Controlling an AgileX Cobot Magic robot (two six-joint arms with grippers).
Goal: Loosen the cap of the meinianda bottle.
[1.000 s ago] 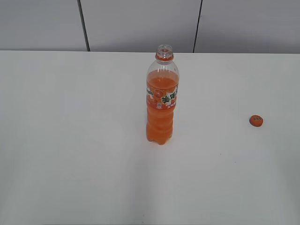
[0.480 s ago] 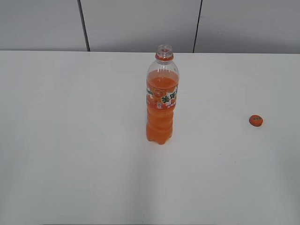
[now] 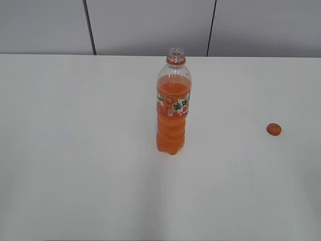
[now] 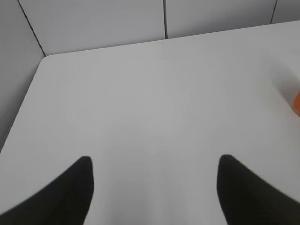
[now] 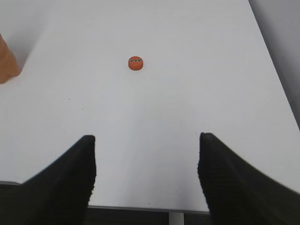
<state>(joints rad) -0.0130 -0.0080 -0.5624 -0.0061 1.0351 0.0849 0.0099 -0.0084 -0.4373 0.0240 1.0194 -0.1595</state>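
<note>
The meinianda bottle (image 3: 173, 105) stands upright mid-table with its mouth uncovered; only the orange neck ring sits below the opening. An edge of it shows in the left wrist view (image 4: 296, 103) and in the right wrist view (image 5: 7, 63). The cap (image 3: 274, 129) lies on the table far to the bottle's right, print up, and also shows in the right wrist view (image 5: 135, 62). My left gripper (image 4: 154, 161) is open and empty over bare table. My right gripper (image 5: 146, 140) is open and empty, well short of the cap. Neither gripper shows in the exterior view.
The white table (image 3: 75, 150) ends at a grey panelled wall (image 3: 150, 25) behind. The table's far left corner (image 4: 44, 57) shows in the left wrist view. Its front edge (image 5: 140, 207) and right edge (image 5: 274, 70) show in the right wrist view.
</note>
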